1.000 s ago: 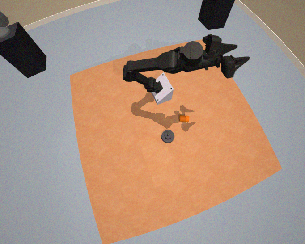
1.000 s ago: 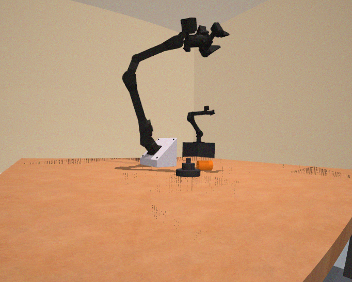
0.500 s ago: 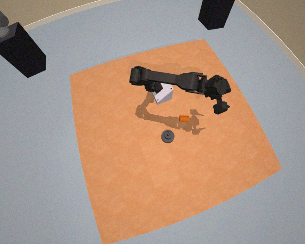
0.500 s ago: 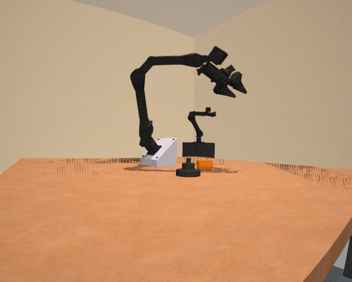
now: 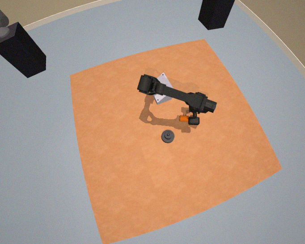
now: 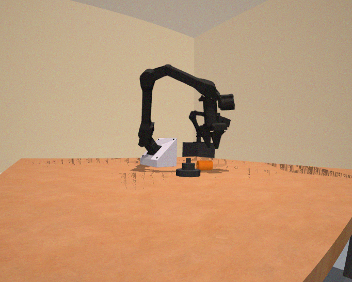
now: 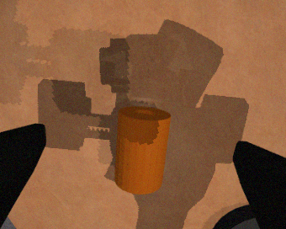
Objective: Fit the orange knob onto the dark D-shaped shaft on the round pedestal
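The orange knob [image 5: 184, 118] [image 6: 204, 165] [image 7: 140, 157] is a cylinder lying on its side on the table. Its shaded end face shows at the top of it in the wrist view; the flat side of the hole cannot be made out. The dark round pedestal [image 5: 163, 139] [image 6: 188, 172] stands upright nearby, with the bare shaft [image 6: 188, 160] on top; the shaft's flat side is not visible. My gripper [image 6: 212, 147] [image 7: 141, 142] is open and empty, pointing down above the knob, with one finger well to either side of it in the wrist view.
The pale wedge-shaped base [image 5: 166, 82] [image 6: 168, 154] carries my arm at the back of the orange-brown table [image 5: 193, 183] [image 6: 146, 229]. Dark blocks [image 5: 23, 53] [image 5: 216, 15] stand beyond the table. Another small arm on a dark block [image 6: 197, 150] shows behind my gripper.
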You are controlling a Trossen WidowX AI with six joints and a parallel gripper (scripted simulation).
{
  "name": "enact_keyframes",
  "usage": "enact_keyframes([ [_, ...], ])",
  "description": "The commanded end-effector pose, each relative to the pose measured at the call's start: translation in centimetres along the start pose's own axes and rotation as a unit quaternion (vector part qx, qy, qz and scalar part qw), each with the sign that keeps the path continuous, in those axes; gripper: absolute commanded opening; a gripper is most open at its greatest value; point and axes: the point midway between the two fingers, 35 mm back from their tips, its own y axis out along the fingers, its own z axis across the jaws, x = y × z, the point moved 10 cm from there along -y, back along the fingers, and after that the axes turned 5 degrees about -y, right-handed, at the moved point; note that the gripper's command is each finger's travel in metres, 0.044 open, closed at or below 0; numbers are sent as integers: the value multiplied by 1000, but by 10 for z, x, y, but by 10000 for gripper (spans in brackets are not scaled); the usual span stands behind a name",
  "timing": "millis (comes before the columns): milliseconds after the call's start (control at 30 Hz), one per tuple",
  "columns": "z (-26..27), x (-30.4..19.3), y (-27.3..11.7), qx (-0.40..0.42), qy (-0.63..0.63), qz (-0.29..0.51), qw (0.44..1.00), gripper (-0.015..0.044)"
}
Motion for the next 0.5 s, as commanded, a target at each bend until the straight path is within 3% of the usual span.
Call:
enact_keyframes([
  [0,3,-8,11,-8,-6,47,999,440],
  [467,2,-11,35,-8,-6,47,999,440],
])
